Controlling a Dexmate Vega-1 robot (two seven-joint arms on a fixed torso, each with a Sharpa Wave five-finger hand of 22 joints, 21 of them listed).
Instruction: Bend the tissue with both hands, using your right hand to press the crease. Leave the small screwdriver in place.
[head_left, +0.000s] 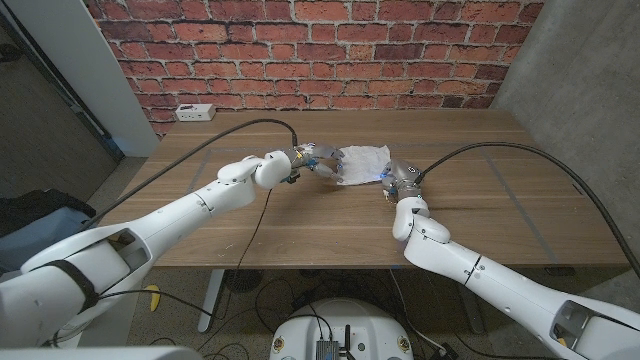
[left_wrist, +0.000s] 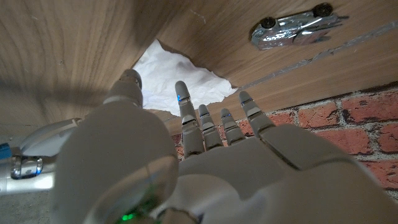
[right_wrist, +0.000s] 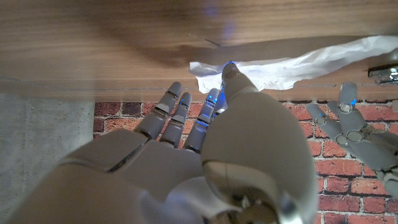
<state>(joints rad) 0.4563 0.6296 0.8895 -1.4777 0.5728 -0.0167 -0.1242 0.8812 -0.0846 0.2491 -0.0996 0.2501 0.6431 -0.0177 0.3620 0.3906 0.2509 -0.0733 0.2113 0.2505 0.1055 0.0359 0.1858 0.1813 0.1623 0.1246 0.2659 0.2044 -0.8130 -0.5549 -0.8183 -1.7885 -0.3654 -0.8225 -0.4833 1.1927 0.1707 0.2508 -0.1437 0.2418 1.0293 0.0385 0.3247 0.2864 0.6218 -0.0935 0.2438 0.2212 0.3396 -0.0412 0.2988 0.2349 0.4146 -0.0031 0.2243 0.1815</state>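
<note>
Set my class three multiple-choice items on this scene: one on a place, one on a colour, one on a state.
1. Where does the tissue lie?
A. On the table between the left hand and the right hand
B. On the floor
C. At the table's far right corner

2. What colour is the tissue?
A. Blue
B. White
C. Red

3. How are the left hand's fingers?
A. Curled into a fist
B. Stretched out and apart
C. Wrapped round a cup

Answers:
1 A: the head view shows it on the wood with a hand at each side.
2 B: it is white in every view.
3 B: the left wrist view shows them spread.
</note>
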